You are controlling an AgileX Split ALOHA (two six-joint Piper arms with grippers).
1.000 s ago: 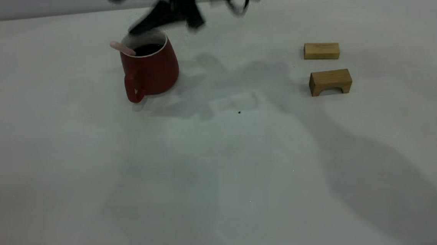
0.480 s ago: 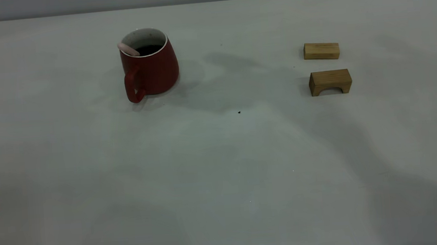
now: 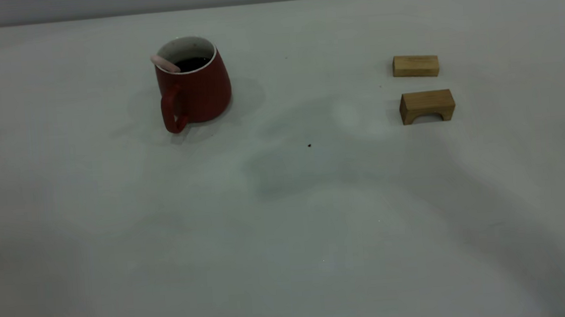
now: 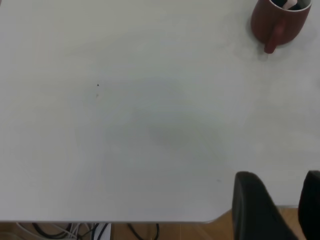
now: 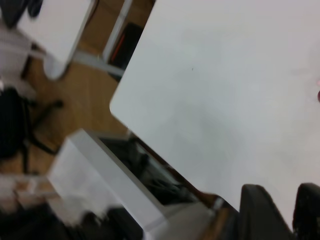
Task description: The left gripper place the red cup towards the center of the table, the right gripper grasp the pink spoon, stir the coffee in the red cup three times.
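Note:
The red cup (image 3: 193,92) stands upright on the table (image 3: 286,218), left of centre toward the back, its handle facing the front. Dark coffee (image 3: 192,64) shows inside it. The pink spoon (image 3: 165,64) leans in the cup, its handle resting over the left rim. Neither arm appears in the exterior view. In the left wrist view the cup (image 4: 277,22) is far from my left gripper (image 4: 280,200), which hangs open and empty over the table's edge. My right gripper (image 5: 290,210) is mostly closed but empty too, near a table corner.
Two tan wooden blocks lie at the right: a flat one (image 3: 416,66) and an arched one (image 3: 427,106) in front of it. A tiny dark speck (image 3: 309,145) marks the table's middle. Floor, cables and furniture show beyond the table edge (image 5: 120,107).
A second ago a black arm was a blur above the cup at the back; it has since left the exterior view. The spoon stays in the cup and only shadows have shifted.

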